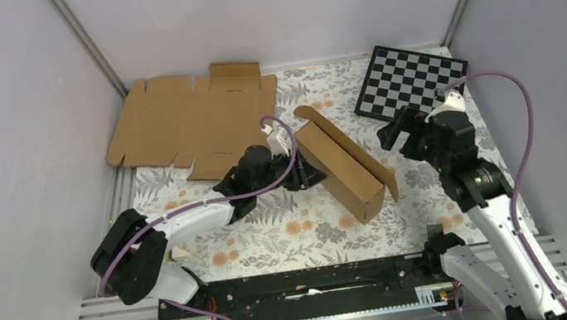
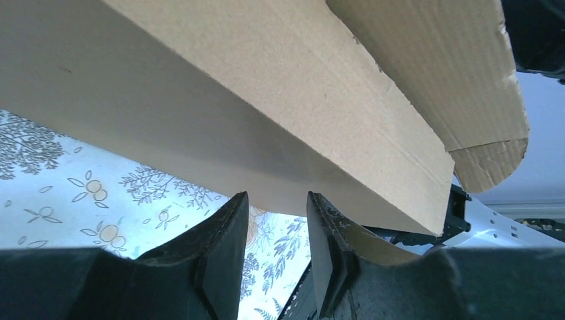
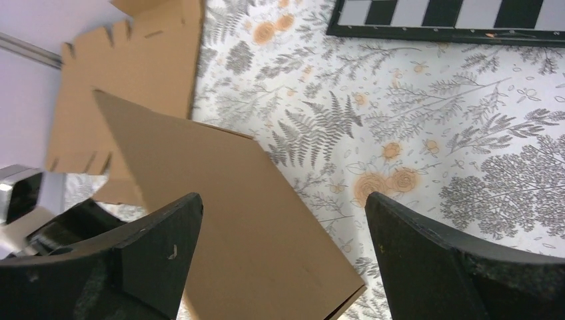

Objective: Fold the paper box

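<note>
The paper box (image 1: 344, 170) is folded into a long, narrow brown cardboard box. It stands tilted on its long edge on the floral cloth in the middle, with one flap (image 1: 362, 149) sticking up. My left gripper (image 1: 303, 175) is at its left face. In the left wrist view the box (image 2: 266, 120) fills the top, and the left gripper (image 2: 276, 195) has its tips right at the cardboard with a narrow bare gap between them. My right gripper (image 1: 398, 134) hangs just right of the box, wide open. In the right wrist view the right gripper (image 3: 283, 197) is above the box (image 3: 266, 233), holding nothing.
A flat brown cardboard sheet (image 1: 191, 123) lies at the back left, also seen in the right wrist view (image 3: 133, 67). A black-and-white checkerboard (image 1: 411, 79) lies at the back right, its edge (image 3: 453, 17) showing to the right wrist. Grey walls close in three sides.
</note>
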### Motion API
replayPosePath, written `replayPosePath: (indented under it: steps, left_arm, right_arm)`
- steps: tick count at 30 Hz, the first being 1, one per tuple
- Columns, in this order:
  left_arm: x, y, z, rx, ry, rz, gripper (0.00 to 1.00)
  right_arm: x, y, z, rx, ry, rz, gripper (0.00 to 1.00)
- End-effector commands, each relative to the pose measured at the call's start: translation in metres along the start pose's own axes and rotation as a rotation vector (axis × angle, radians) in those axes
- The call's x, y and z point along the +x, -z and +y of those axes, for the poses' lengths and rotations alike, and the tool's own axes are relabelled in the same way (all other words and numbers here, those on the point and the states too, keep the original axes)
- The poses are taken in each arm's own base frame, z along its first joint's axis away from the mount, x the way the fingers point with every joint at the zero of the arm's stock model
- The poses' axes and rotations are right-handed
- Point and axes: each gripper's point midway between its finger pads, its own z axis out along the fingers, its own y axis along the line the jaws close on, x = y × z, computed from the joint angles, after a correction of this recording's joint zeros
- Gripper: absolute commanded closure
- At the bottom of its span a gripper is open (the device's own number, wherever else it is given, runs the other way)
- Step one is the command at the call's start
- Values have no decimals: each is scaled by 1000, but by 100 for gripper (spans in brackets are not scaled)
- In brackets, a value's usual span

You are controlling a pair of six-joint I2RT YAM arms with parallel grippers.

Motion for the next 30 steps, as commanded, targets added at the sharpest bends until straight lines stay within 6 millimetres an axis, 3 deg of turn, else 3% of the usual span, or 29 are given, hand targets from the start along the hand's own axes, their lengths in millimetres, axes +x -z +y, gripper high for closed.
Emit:
replayPosePath:
  steps: [1,5,10,20,25,30]
  left_arm:
    - [-24,18,-20,52,-95,-36,60]
    - [-28,34,-10,6,-138,-25,59]
    - [-31,51,-2,23,-126,-13,59]
    - [-34,46,-4,67,-94,-12,59]
    - [-50,40,-7,56,-98,-60,57]
    - [-61,26,-12,84,-54,-84,57]
  right_arm:
    - [-23,37,28,-127,-23,-66,0]
    - [-2,45,66,-354,42,72,0]
    - [25,30,83,-432,74,313,0]
    - [46,20,95,-275,344,454,0]
    - [69,11,84,-112,531,534,0]
    - [73,7,69,7,642,544,1]
